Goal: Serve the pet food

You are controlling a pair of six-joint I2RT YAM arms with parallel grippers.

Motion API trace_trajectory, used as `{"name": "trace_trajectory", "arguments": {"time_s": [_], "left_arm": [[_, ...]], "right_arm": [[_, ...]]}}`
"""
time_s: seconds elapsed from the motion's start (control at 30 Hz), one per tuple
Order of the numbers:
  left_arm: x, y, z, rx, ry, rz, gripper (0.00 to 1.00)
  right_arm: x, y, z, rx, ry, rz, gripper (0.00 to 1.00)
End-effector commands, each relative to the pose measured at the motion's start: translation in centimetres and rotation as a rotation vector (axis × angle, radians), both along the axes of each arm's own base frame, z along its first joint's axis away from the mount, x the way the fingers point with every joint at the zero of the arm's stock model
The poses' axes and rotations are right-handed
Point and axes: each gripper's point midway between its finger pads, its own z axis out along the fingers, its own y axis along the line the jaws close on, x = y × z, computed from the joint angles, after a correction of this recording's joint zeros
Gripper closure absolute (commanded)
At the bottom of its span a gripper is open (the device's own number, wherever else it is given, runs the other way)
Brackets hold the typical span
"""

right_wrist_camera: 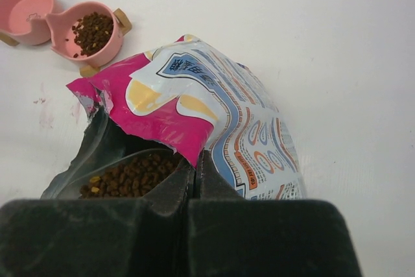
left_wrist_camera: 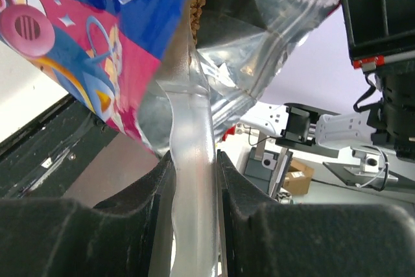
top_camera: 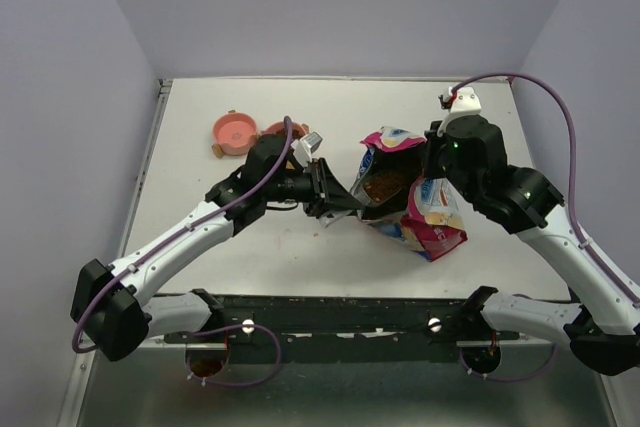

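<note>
On the white table (top_camera: 250, 247), near its middle: a glossy pink-and-blue bag (top_camera: 432, 219), slumped, with the mouth torn open and turned leftward. Left of the bag and farther back, well apart from it: a pink double bowl (top_camera: 224, 133).

Reaching to the bag's mouth from the left with the left tool (top_camera: 342, 201), clamped partway on the handle of a clear scoop (left_wrist_camera: 191, 134), one finger pressed against each side of it. Gripping the right-hand rim of the bag's mouth with the right tool (right_wrist_camera: 194, 163), fingers pressed together on the magenta edge.

Lying low inside the bag, just below and to the left of the right tool's tips: pet food (right_wrist_camera: 133, 173), small dark brown pellets with a few yellow ones among them. These same pellets fill the scoop's far end inside the bag, beyond the left tool's fingers. Another small heap in the bowl compartment nearer the bag, well apart from both tools.
</note>
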Motion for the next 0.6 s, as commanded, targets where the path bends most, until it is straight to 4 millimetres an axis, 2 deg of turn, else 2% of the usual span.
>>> {"name": "trace_trajectory", "arguments": {"time_s": [0.0,0.07,0.13,0.23,0.3,0.4,0.57], "left_arm": [[0.1,0.3,1.7,-0.017,-0.066,0.023,1.00],[0.6,-0.9,1.1,-0.008,-0.033,-0.028,1.00],[0.0,-1.2,2.2,-0.021,-0.079,-0.029,1.00],[-0.9,0.4,2.1,-0.007,-0.100,-0.001,1.00],[-0.9,0.6,1.8,-0.047,-0.089,-0.005,1.00],[-0.9,0.7,2.3,-0.077,-0.106,0.003,1.00],[-1.6,1.2,3.9,-0.129,-0.196,-0.018,1.00]], "right_arm": [[-0.1,0.0,5.6,0.137,-0.167,0.001,1.00],[0.0,0.3,5.0,0.131,-0.157,0.008,1.00],[0.0,0.5,5.1,0.131,-0.142,0.018,1.00],[-0.3,0.3,5.4,0.145,-0.149,0.014,1.00],[-0.4,0.2,5.2,0.144,-0.155,0.014,1.00],[-0.3,0.1,5.0,0.133,-0.151,0.014,0.99],[-0.4,0.4,5.1,0.146,-0.151,0.024,0.99]]}}
